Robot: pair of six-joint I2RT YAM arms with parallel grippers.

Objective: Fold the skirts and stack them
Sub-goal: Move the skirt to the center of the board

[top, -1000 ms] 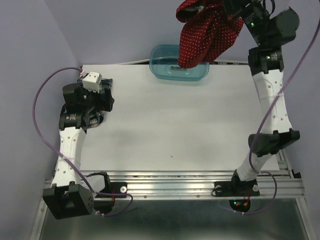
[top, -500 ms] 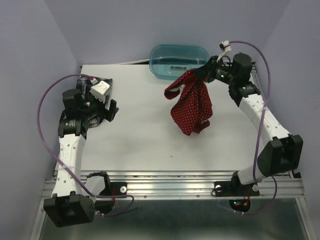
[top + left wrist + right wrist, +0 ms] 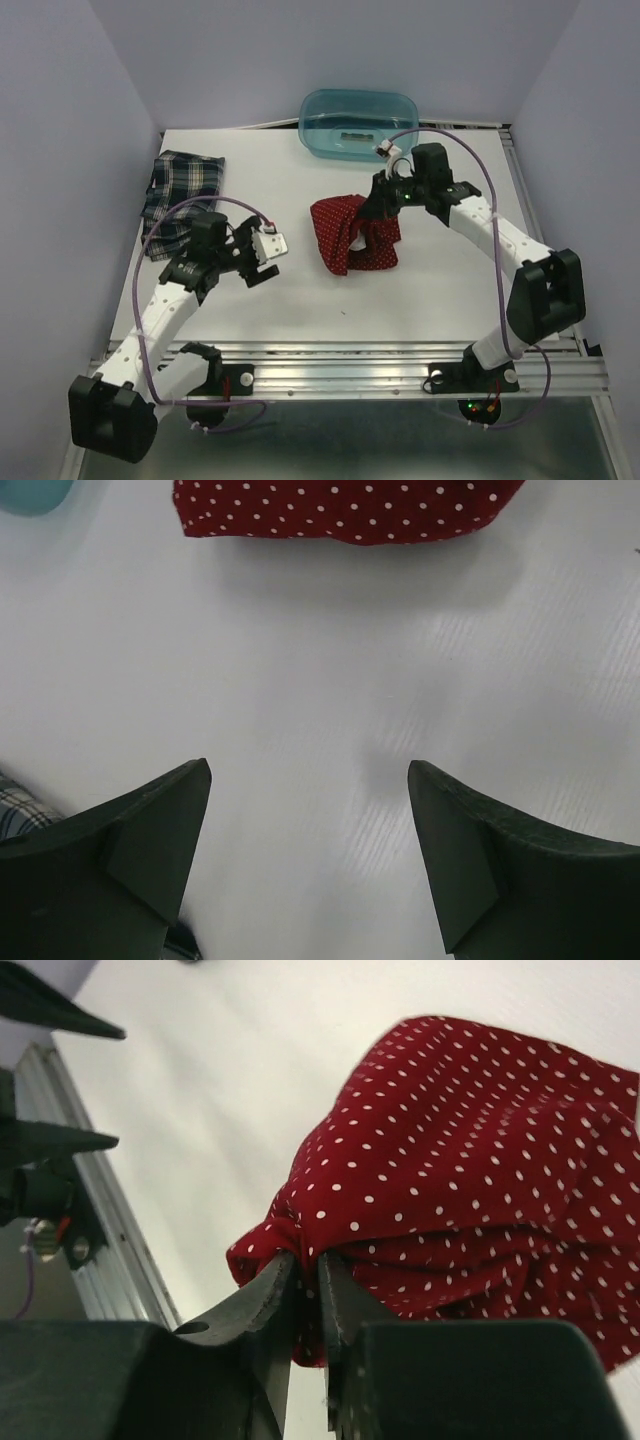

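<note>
Count two skirts on one table [image 3: 430, 290]: one red dotted skirt [image 3: 352, 238] and one plaid skirt [image 3: 180, 192]. Count one teal tub [image 3: 318, 140]. Count two arms, giving you one left gripper [image 3: 308, 772] and one right gripper [image 3: 306, 1265].

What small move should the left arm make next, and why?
Probably ease the open left pincer forward to pinch the facing edge of the red dotted skirt: it lies bunched, the right pincer shut on one fold, so a second hold should help spread it.
</note>
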